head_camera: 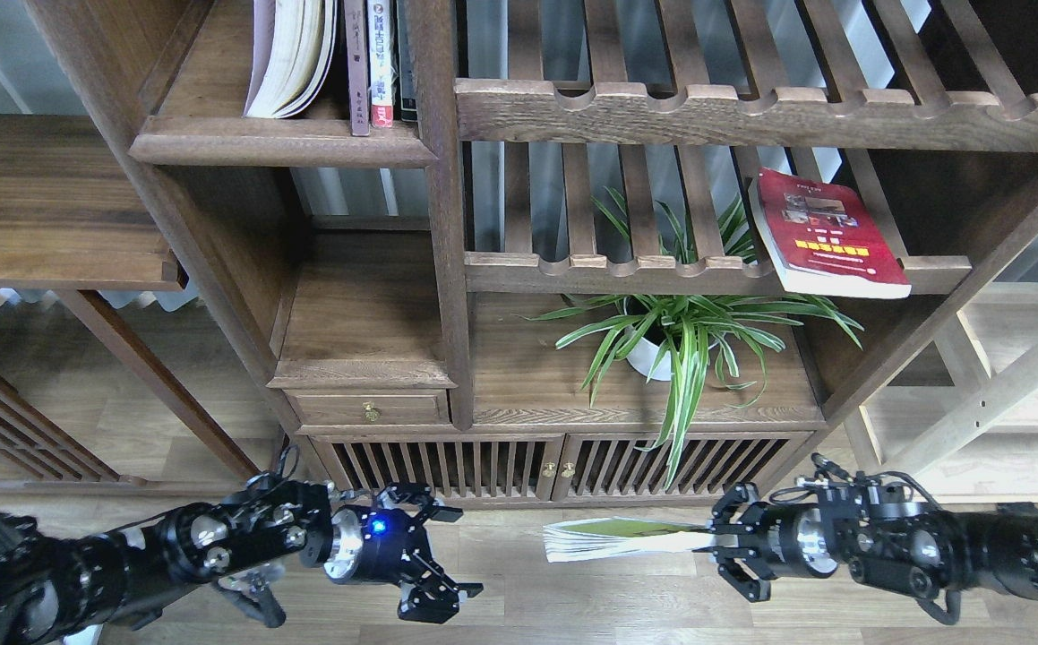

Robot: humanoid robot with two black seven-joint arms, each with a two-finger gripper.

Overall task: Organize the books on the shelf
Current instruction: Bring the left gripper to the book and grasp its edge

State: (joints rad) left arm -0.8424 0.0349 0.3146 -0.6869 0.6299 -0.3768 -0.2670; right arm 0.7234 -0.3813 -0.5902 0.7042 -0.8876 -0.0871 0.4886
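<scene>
My right gripper (pixel 717 537) is shut on the yellow-green book (pixel 613 537) and holds it flat, low in front of the cabinet, with its cream page edges pointing left. My left gripper (pixel 458 554) is open and empty, a short way left of the book's free end and not touching it. The red book (pixel 827 235) lies tilted on the slatted rack at the right. The pale white-lavender book (pixel 290 58) leans on the dark wooden shelf (pixel 277 145) at the upper left, beside slim volumes (pixel 381 63).
A potted spider plant (pixel 680 336) stands on the cabinet top under the red book. The cabinet's slatted doors (pixel 447 468) are just behind both grippers. A pale wood rack (pixel 1002 385) stands at the right. A side table (pixel 44 206) is at the left.
</scene>
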